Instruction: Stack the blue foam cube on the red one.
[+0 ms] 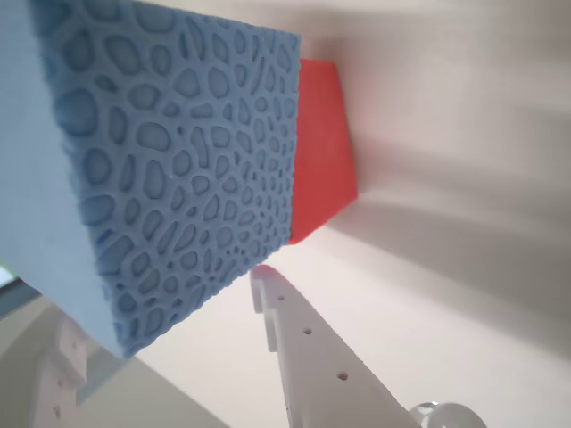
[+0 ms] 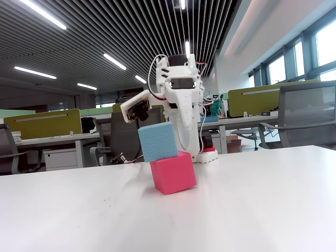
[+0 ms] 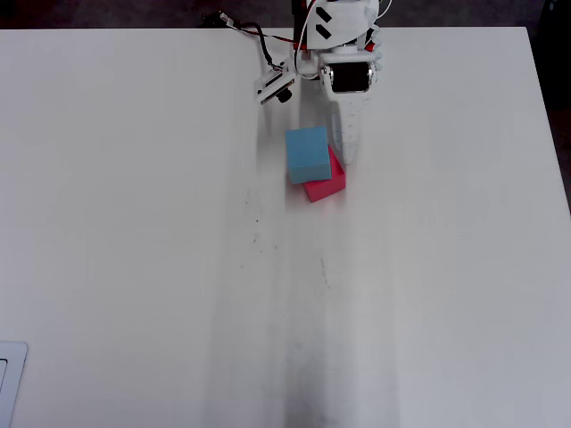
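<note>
Resting on the pinkish-red matte foam cube (image 2: 174, 172), the light sky-blue foam cube (image 2: 157, 142) sits offset toward the left in the fixed view, overhanging that side, and the red cube itself looks tilted on the white table (image 2: 252, 205). From overhead the blue cube (image 3: 308, 153) covers the red cube's (image 3: 326, 184) upper-left part. The white two-finger gripper (image 1: 169, 325) is just beside the blue cube (image 1: 169, 160); whether its fingers (image 1: 312, 357) press the foam I cannot tell.
</note>
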You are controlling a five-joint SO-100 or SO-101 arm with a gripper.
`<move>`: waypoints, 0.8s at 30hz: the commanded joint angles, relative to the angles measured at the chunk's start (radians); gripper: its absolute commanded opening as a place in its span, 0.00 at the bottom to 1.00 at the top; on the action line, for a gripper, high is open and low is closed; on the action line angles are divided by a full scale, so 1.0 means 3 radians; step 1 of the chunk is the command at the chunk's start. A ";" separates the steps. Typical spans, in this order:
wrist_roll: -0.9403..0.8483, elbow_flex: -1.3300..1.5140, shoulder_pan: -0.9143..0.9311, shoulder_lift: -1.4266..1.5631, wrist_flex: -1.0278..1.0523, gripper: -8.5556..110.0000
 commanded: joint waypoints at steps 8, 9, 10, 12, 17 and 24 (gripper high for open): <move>0.0015 -0.0184 0.0015 0.0020 -0.0005 0.27; 0.0010 -0.0184 0.0015 0.0020 -0.0005 0.27; 0.0005 -0.0184 0.0015 0.0020 -0.0005 0.27; 0.0015 -0.0184 0.0010 0.0020 0.0005 0.27; 0.0015 -0.0215 -0.0061 0.0020 0.0128 0.27; 0.0015 -0.0215 -0.0061 0.0020 0.0128 0.27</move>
